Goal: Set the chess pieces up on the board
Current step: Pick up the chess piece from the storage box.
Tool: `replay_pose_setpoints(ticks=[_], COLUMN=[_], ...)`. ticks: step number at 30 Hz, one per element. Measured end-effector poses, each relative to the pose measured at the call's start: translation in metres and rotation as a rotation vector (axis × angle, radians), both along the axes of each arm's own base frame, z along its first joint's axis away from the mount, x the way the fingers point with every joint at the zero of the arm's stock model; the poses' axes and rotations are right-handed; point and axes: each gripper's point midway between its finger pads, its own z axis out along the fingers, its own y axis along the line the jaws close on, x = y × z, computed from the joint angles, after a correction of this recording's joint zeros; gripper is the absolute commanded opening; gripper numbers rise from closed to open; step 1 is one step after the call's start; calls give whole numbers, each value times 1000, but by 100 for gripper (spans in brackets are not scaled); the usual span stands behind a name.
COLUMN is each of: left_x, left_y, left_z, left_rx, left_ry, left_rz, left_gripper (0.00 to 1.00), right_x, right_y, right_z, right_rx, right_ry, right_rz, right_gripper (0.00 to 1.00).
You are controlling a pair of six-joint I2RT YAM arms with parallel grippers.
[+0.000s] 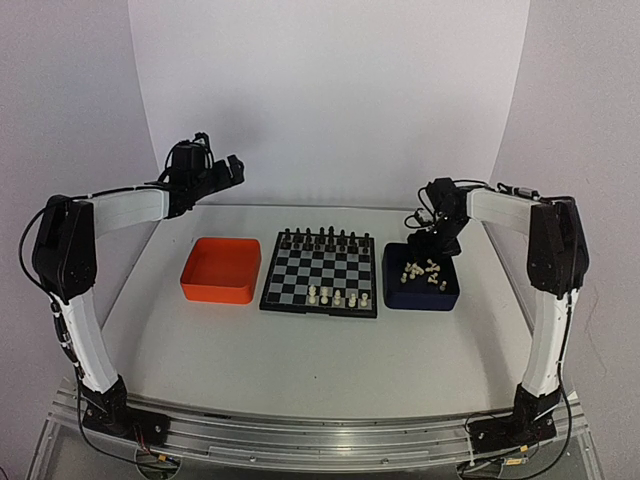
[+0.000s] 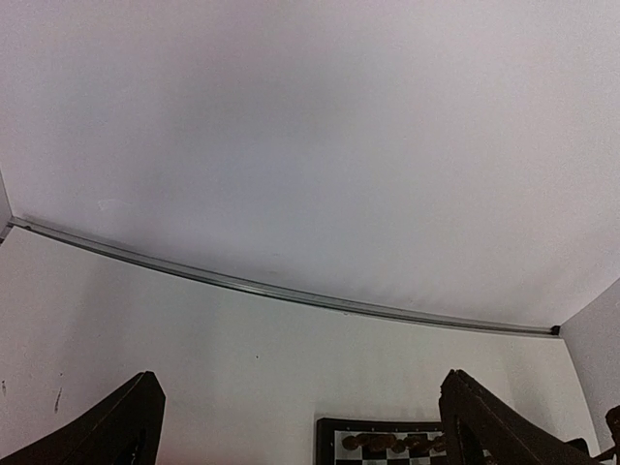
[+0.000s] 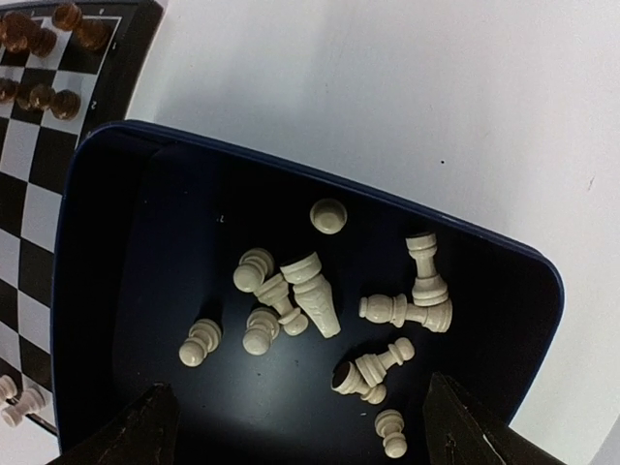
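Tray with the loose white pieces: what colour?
Dark blue tray; the right wrist view shows it best.

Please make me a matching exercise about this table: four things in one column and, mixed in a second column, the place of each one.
Column 1
1. orange tray
2. blue tray
3. board
4. left gripper

Column 2
A. between the two trays
B. raised over the far left of the table
C. left of the board
D. below the right gripper, with loose white pieces inside

Pairs: 1-C, 2-D, 3-A, 4-B
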Motion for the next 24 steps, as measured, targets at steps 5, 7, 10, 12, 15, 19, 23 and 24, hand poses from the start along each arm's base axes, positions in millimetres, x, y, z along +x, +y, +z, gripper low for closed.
replay_pose_setpoints(ticks=[5, 7, 10, 12, 15, 19, 23, 24], left_x=[7, 10, 13, 14, 14, 14, 13, 13], left_y=[-3, -4, -5, -6, -7, -10, -13, -14], left_z=[-6, -7, -6, -4, -3, -4, -4, -4], left_rx=[7, 9, 9, 8, 7, 4, 1, 0], left_ry=[6, 6, 3, 1, -1, 3, 4, 5], left_rz=[-1, -2, -3, -5, -12, -30, -46, -51], left_gripper=[100, 100, 100, 100, 100, 100, 100, 100], right_x=[1, 1, 1, 0, 2, 6, 3, 3], right_y=[-2, -3, -5, -7, -9, -11, -14, -14], right_z=[-3, -2, 1, 3, 5, 5, 2, 1], right_rx=[-53, -78, -121, -153, -201, -254, -292, -297], right_ry=[7, 8, 6, 8, 11, 23, 50, 56], right_rz=[101, 152, 244, 309, 399, 510, 602, 619], right_gripper=[82, 77, 69, 65, 65, 60, 58, 57])
